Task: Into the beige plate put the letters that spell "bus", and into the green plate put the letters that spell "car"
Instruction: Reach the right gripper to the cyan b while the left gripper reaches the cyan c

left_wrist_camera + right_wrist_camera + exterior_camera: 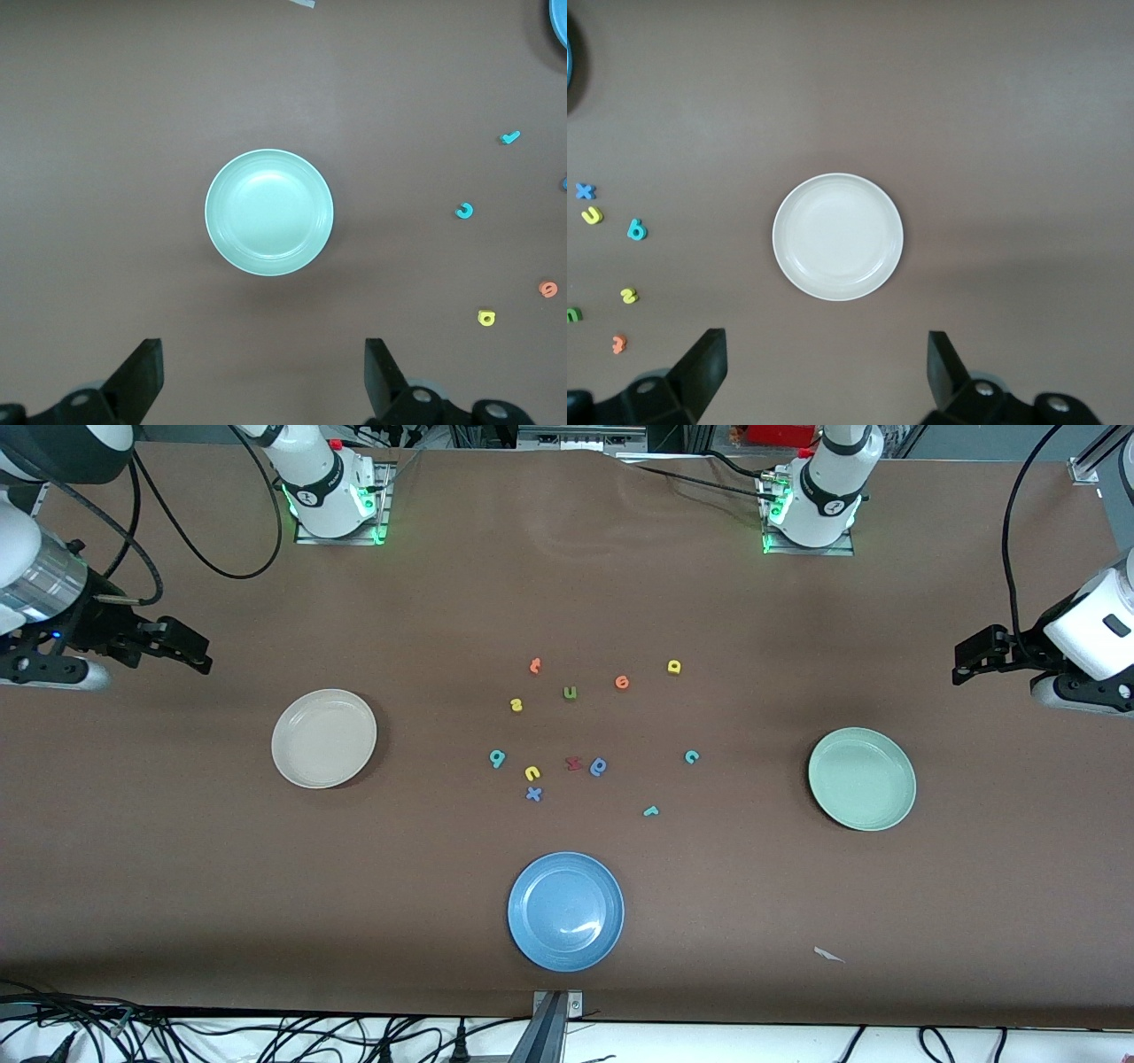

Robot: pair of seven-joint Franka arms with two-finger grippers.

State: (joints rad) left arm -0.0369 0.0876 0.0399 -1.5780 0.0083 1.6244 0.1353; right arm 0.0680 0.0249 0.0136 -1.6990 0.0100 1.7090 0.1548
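Note:
The beige plate lies empty toward the right arm's end, and the green plate lies empty toward the left arm's end. Between them lie the loose letters: teal bowl-and-stem letter, yellow "u", yellow "s", teal "c", yellow round-bowled letter, teal "r". My right gripper hangs open and empty beside the beige plate. My left gripper hangs open and empty beside the green plate.
A blue plate sits nearest the front camera. Mixed in with the task letters are an olive "u", two orange letters, a red letter, a blue bowl-and-stem letter and a blue "x".

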